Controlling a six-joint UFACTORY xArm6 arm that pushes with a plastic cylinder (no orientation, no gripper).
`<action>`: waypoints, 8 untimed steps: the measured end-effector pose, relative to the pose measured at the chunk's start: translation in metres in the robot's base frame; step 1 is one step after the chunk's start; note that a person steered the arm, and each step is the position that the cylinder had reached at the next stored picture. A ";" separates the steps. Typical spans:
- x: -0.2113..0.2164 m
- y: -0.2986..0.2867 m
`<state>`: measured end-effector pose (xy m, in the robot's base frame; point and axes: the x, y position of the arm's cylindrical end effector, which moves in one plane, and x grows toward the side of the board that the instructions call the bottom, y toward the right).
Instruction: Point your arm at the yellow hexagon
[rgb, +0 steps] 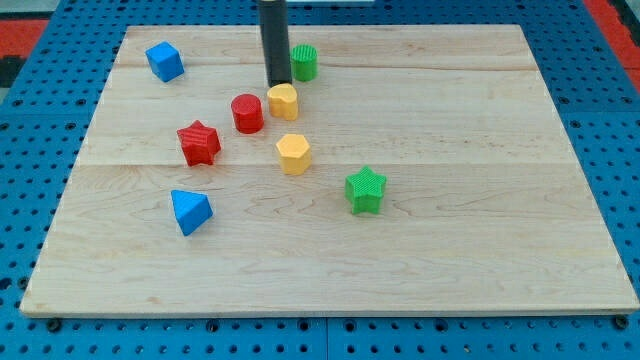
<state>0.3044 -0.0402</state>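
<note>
The dark rod comes down from the view's top, and my tip (279, 84) rests on the board just above a yellow block with a rounded, heart-like shape (283, 101), touching or nearly touching its far edge. The yellow hexagon (293, 153) lies a block's length further toward the view's bottom, apart from the tip. A red cylinder (247, 113) sits just left of the heart-like yellow block.
A green cylinder (304, 62) stands just right of the rod. A red star (199, 142), a blue triangle (190, 211) and a blue cube (164, 61) lie on the left. A green star (365, 190) lies right of the hexagon. The wooden board (480, 150) sits on blue pegboard.
</note>
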 end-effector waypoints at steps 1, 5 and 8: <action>-0.024 0.027; -0.011 0.079; 0.005 0.107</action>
<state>0.3090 0.0668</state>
